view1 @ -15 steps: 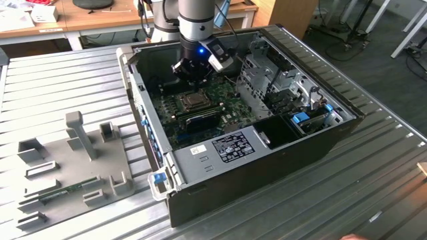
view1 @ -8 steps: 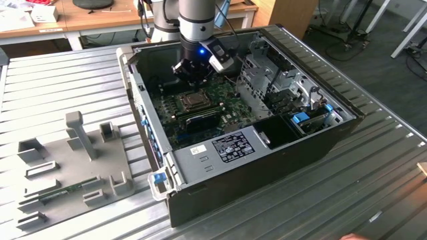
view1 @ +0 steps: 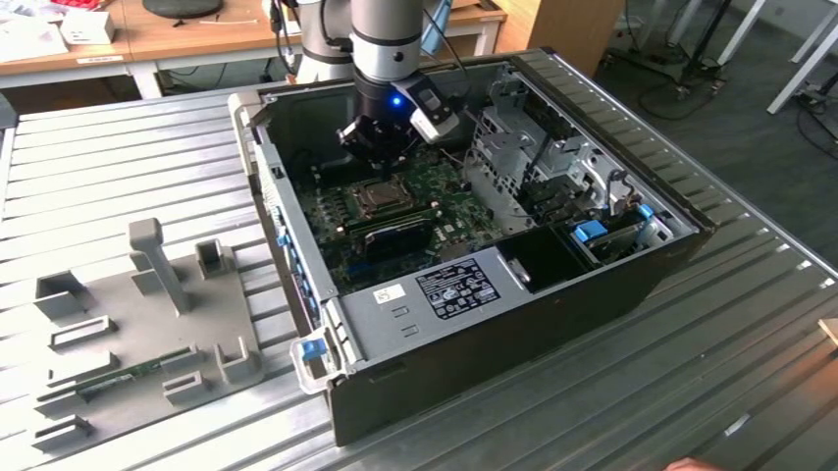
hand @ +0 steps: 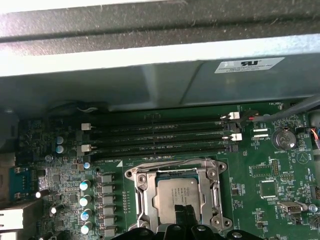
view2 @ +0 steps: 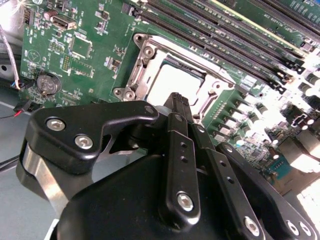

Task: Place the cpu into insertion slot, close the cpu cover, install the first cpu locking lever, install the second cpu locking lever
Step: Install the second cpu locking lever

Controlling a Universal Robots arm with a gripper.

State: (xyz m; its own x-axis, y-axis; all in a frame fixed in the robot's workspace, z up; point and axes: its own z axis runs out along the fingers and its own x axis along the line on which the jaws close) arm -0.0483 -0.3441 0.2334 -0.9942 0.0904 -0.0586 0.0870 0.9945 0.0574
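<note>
**Gripper poised over the seated CPU inside the open computer case**

The gripper [view2: 176, 102] hangs just above one edge of the CPU socket, its black fingers [view2: 180, 150] drawn close together into a narrow point with nothing between them. In the first wrist view the fingertip pair [hand: 182, 214] rises over the lower edge of the cpu [hand: 177, 196], though whether it touches the chip cannot be told.

The cpu lies flat in the insertion slot [hand: 138, 200], its dull silver top showing through the square window of the cpu cover [hand: 172, 172], which lies down over it as a silver frame. In the second wrist view the same cpu [view2: 172, 80] glares bright inside the cover [view2: 150, 55].

Beside the socket run long black memory slots [hand: 160, 135] with white latches at their ends, all on the green motherboard [hand: 280, 185]. A round coin battery [hand: 285, 137] sits near one corner of the board.

In the exterior view the arm [view1: 388, 39] reaches down into the open computer case [view1: 550, 285], which lies on its side on a ribbed metal table [view1: 118, 157]. A grey fixture tray [view1: 144, 324] with upright blocks rests toward the exterior view's left, well apart from the case.
</note>
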